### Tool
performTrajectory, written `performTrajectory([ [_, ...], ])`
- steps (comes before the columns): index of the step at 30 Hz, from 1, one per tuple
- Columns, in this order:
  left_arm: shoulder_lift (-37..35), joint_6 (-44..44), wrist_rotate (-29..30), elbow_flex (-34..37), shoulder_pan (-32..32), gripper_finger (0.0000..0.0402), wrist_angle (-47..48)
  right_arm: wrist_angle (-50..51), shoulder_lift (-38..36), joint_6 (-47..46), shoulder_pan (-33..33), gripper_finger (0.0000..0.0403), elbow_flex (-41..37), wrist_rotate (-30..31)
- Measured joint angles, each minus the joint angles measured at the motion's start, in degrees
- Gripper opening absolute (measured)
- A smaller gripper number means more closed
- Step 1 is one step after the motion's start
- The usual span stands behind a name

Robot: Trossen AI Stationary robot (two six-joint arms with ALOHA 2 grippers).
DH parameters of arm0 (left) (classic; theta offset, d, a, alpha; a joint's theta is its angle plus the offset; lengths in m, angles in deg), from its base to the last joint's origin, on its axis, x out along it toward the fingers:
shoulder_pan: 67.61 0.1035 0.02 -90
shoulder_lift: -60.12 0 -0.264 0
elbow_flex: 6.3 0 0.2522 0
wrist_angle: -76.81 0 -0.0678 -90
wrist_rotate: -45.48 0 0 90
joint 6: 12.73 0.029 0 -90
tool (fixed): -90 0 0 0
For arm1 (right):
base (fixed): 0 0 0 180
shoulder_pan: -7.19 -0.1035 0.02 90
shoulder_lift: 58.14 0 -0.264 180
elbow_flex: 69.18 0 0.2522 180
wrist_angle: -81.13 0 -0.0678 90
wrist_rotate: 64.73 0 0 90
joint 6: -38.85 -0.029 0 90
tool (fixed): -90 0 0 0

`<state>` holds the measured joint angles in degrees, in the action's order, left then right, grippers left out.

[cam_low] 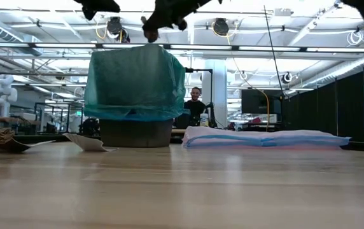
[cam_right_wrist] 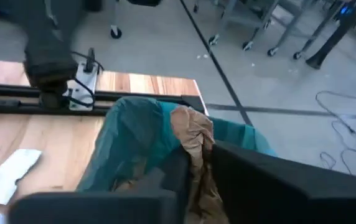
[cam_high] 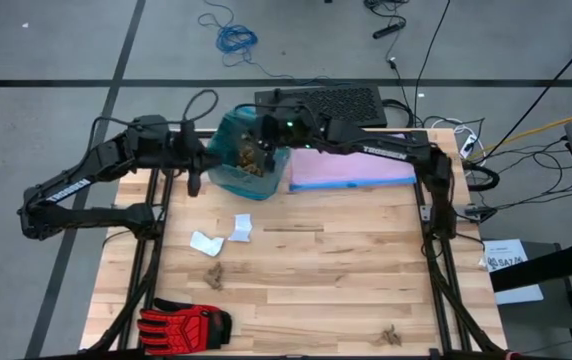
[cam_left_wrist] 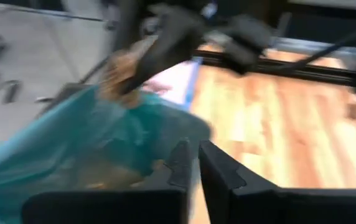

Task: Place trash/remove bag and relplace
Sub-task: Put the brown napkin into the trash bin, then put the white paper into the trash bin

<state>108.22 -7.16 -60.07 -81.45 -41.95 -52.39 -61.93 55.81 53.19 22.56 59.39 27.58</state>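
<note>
My right jaws (cam_right_wrist: 193, 163) hang over the bin's mouth, pinching a crumpled brown paper shred (cam_right_wrist: 193, 140), nearly closed on it. My left jaws (cam_left_wrist: 193, 163) sit at the rim of the teal bag (cam_high: 228, 150), almost shut, empty as far as I can see. More scraps (cam_high: 222, 236) lie on the counter (cam_high: 346, 270). They look light and crushable; the bag is thin and slippery, best gripped at its rim.

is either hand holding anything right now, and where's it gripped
The right hand pinches a tan-brown paper shred by its lower end over the teal-lined bin. The left hand holds nothing.
</note>
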Motion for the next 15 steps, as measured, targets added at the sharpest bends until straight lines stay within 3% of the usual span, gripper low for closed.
performTrajectory([
  [4, 0.1, 5.1, -0.1, 0.0, -4.1, 0.0077, 0.7, 1.7, 2.7, -1.0, 0.1, 0.0140, 3.3, -2.7],
  [8, 0.0, 8.1, 8.7, 0.0, -8.7, 0.0089, 3.8, 2.6, 3.3, -1.7, 0.0, 0.0187, 3.6, -2.7],
  [12, 0.5, 8.3, 16.9, 0.0, -13.3, 0.0090, 9.4, 5.9, 1.6, -1.7, 0.0, 0.0206, 3.6, -2.6],
  [15, 1.6, 7.0, 18.2, 0.0, -17.1, 0.0091, 12.4, 13.2, -2.2, -1.9, -0.4, 0.0205, 3.6, -2.4],
])
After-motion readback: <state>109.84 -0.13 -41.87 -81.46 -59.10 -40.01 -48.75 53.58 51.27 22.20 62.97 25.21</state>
